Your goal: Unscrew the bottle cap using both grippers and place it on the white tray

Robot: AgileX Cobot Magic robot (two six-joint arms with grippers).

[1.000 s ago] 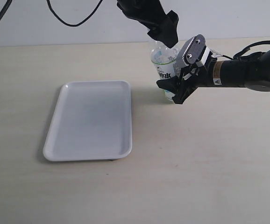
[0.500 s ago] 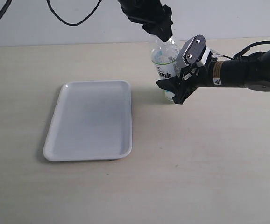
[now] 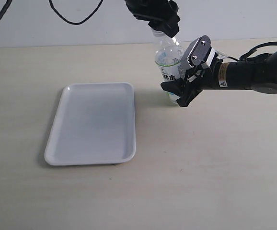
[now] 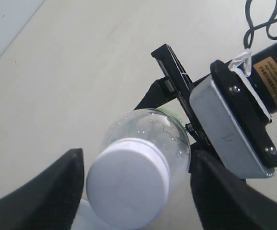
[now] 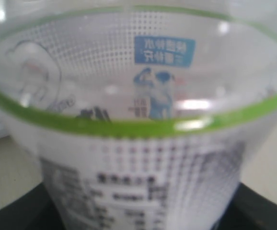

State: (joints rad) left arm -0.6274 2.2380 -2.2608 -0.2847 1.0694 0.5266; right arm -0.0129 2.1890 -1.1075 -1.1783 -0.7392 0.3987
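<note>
The bottle [image 3: 167, 60] stands upright on the table just right of the white tray [image 3: 71, 143]. My right gripper [image 3: 178, 73], with black jaws, is shut on the bottle's labelled body [image 5: 138, 143] from the right. The black left gripper [image 3: 162, 26] hangs over the bottle's top. In the left wrist view the bottle cap [image 4: 129, 184] sits on the neck between the two black fingers [image 4: 57, 191]. One finger is close to the cap and a gap shows at the other, so this gripper [image 4: 136, 158] stands open around it. A sliver of the cap [image 3: 155, 32] shows under the gripper.
The tray holds nothing and a corner of it shows in the left wrist view [image 4: 4, 24]. A black cable [image 3: 71, 19] loops down the back wall behind the table. The right arm [image 3: 253, 74] lies across the table on the right.
The left gripper's jaws have narrowed from wide open around the bottle's top, and it has shifted slightly up and left. The right gripper and bottle have not moved.
</note>
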